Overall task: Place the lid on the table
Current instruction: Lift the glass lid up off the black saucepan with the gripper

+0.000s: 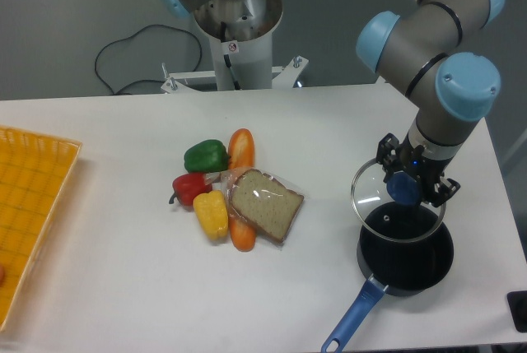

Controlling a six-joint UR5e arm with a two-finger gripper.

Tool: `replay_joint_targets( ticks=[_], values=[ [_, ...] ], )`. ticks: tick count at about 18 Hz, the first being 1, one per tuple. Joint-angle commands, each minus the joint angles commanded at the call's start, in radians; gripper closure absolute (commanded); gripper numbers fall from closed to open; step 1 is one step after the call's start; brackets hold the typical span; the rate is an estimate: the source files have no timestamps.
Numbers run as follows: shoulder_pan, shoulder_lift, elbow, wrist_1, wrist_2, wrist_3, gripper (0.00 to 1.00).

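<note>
Camera view: gripper (407, 182) jaws clamped on blue knob of round glass lid (375, 190), held tilted just above black saucepan (405, 250) w/ blue handle.

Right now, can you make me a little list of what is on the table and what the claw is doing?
claw: the claw is shut on the lid's blue knob
lid: the lid is tilted, lifted above the saucepan, not on the table
saucepan: the black saucepan with a blue handle sits open below the lid
table: the white table has bare space in front
food pile: green pepper, red pepper, yellow pepper, carrot, wrapped bread slice
tray: yellow mesh tray at the left edge
</note>
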Motion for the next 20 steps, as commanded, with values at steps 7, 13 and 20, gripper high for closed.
replay_joint_targets(
  ticks=[7, 13, 20],
  values=[
    [0.008, 0.017, -0.021, 0.011, -0.003, 0.017, 0.43],
    [0.044, 0.069, -0.106, 0.055, -0.006, 0.090, 0.44],
    [0.078, 0.109, -0.201, 0.103, -0.008, 0.156, 0.43]
  ],
)
